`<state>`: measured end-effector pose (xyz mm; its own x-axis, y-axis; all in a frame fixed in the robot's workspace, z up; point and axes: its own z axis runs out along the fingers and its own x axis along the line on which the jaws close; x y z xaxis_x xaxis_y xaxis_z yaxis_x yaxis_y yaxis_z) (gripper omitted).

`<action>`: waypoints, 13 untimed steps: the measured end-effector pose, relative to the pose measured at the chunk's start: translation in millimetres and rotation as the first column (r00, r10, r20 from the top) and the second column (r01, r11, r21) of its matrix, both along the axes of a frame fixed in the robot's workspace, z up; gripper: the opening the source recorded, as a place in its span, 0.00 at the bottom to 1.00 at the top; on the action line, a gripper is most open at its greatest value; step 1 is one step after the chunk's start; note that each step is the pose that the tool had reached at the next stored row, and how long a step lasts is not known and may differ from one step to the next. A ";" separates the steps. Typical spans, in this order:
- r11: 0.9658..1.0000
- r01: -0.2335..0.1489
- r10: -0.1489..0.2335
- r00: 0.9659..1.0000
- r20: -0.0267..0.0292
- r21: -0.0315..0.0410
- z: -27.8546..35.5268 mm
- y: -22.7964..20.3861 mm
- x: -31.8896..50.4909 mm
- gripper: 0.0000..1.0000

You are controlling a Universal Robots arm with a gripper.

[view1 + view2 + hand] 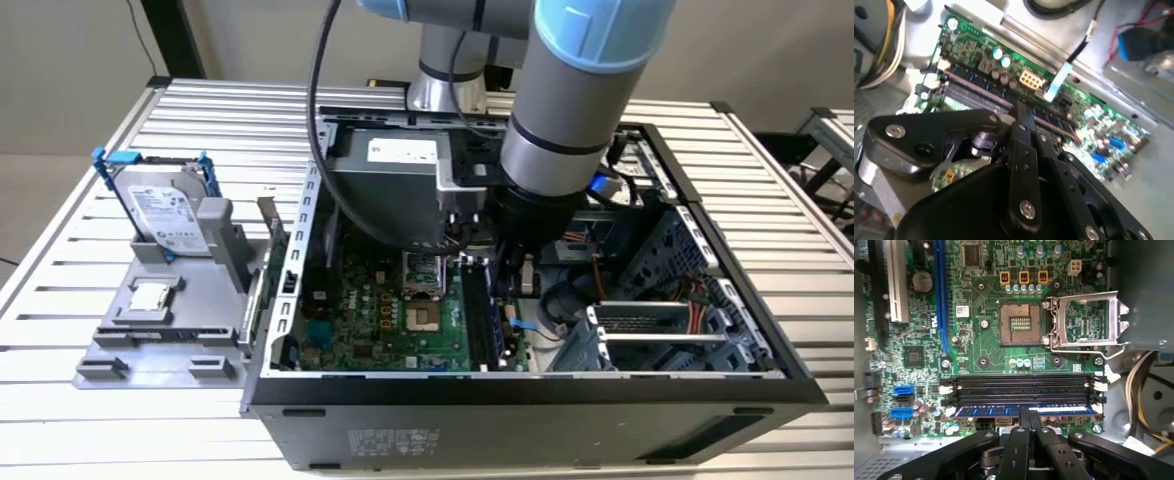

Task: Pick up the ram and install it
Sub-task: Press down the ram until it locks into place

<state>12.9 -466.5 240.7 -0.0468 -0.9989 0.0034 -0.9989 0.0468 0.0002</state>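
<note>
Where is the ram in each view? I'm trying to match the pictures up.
Exterior view: too small to tell, somewhere below the gripper at the black memory slots.
First wrist view: the ram lies blue along the slot nearest the gripper.
Second wrist view: probably the thin edge running past the fingertip.
Shared landmark: the black memory slots.

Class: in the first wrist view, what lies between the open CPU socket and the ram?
Empty black memory slots lie between the CPU socket and the ram.
</note>
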 end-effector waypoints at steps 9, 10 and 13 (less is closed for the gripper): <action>1.000 0.000 0.000 1.000 -0.001 -0.001 40.7 0.0 0.0 0.00; 1.000 0.000 0.000 1.000 -0.001 -0.002 44.5 -0.1 0.0 0.00; 1.000 0.000 0.000 1.000 -0.001 -0.004 57.3 0.0 0.0 0.00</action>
